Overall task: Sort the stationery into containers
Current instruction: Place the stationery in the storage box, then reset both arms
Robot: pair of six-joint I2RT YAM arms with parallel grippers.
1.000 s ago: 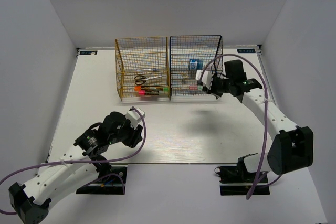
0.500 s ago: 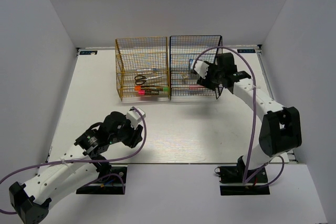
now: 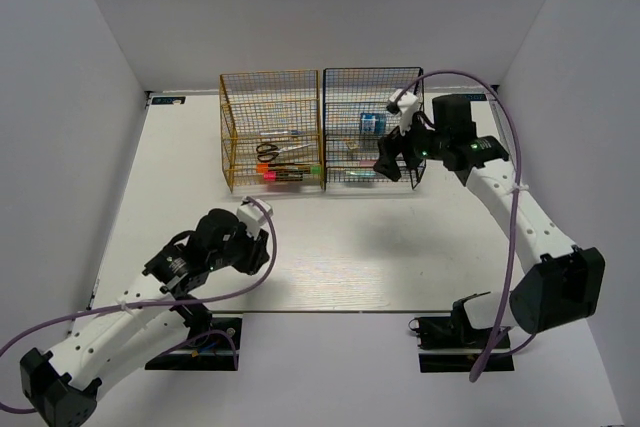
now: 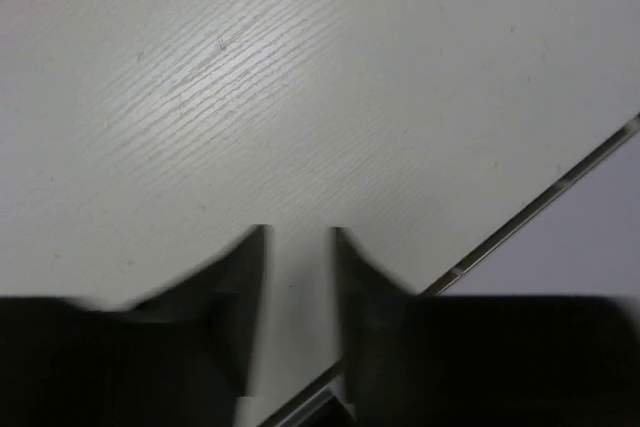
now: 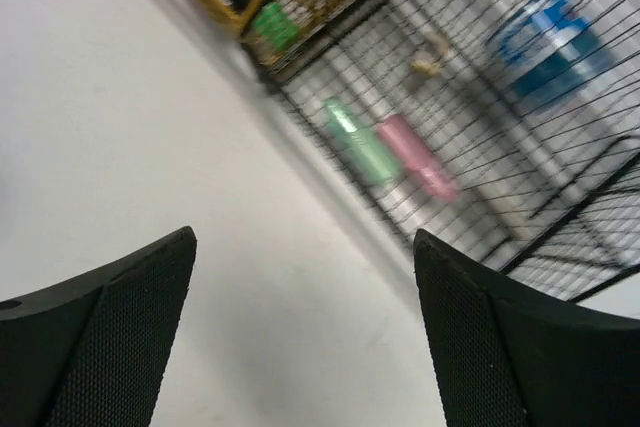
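Observation:
The yellow rack point(image 3: 270, 132) and the black rack point(image 3: 372, 127) stand side by side at the back of the table. The yellow one holds scissors point(image 3: 268, 150) and markers point(image 3: 275, 175). In the black one lie a blue roll point(image 5: 545, 32), a mint piece point(image 5: 360, 140), a pink piece point(image 5: 415, 157) and a small beige cube point(image 5: 432, 57). My right gripper point(image 5: 303, 237) hangs wide open and empty just outside the black rack's front right corner. Over bare table near the front edge, my left gripper point(image 4: 298, 232) is open with a narrow gap and nothing in it.
White walls close in the table on the left, right and back. The table's front edge point(image 4: 540, 207) runs close by my left gripper. A purple cable point(image 3: 455, 77) loops above the right arm, next to the black rack.
My right gripper went into the black rack, opened wide and drew back out to the rack's front right. The left gripper's jaws narrowed slightly and the arm barely shifted.

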